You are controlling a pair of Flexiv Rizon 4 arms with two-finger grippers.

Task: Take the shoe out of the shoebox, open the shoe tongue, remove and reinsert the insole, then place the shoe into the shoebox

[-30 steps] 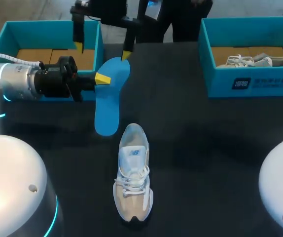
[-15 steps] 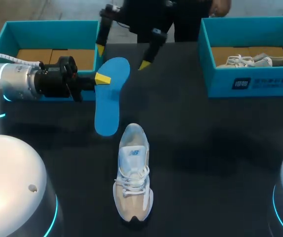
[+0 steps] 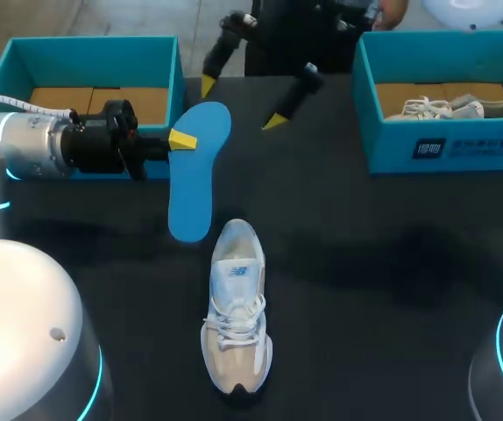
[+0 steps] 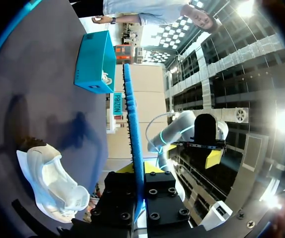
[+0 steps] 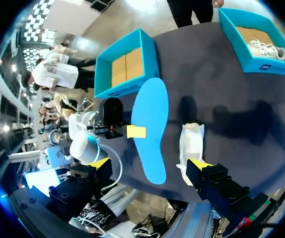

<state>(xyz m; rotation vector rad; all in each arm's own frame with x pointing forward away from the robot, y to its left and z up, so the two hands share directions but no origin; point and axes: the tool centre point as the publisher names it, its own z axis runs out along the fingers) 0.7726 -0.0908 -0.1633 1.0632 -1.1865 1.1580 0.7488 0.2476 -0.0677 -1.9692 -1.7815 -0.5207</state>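
A blue insole (image 3: 194, 171) hangs above the table, my left gripper (image 3: 181, 139) shut on its edge near the wide end. In the left wrist view the insole (image 4: 132, 124) stands edge-on between the fingers of the left gripper (image 4: 138, 171). The white sneaker (image 3: 237, 307) lies on the dark table below the insole's narrow end, laces up. My right gripper (image 3: 241, 103) hovers open above the table's far side, past the insole's wide end and holding nothing. The right wrist view looks down past the right gripper (image 5: 149, 163) on the insole (image 5: 150, 126) and sneaker (image 5: 191, 144).
An open teal shoebox (image 3: 24, 54) with a cardboard floor stands at the far left, behind my left arm. A second teal shoebox (image 3: 444, 145) at the far right holds pale shoes (image 3: 457, 107). Dark table surface (image 3: 365, 263) lies bare to the right of the sneaker.
My right gripper has swung to the right, from over the left shoebox's corner to beyond the insole's wide end. The left gripper, insole and sneaker have stayed put.
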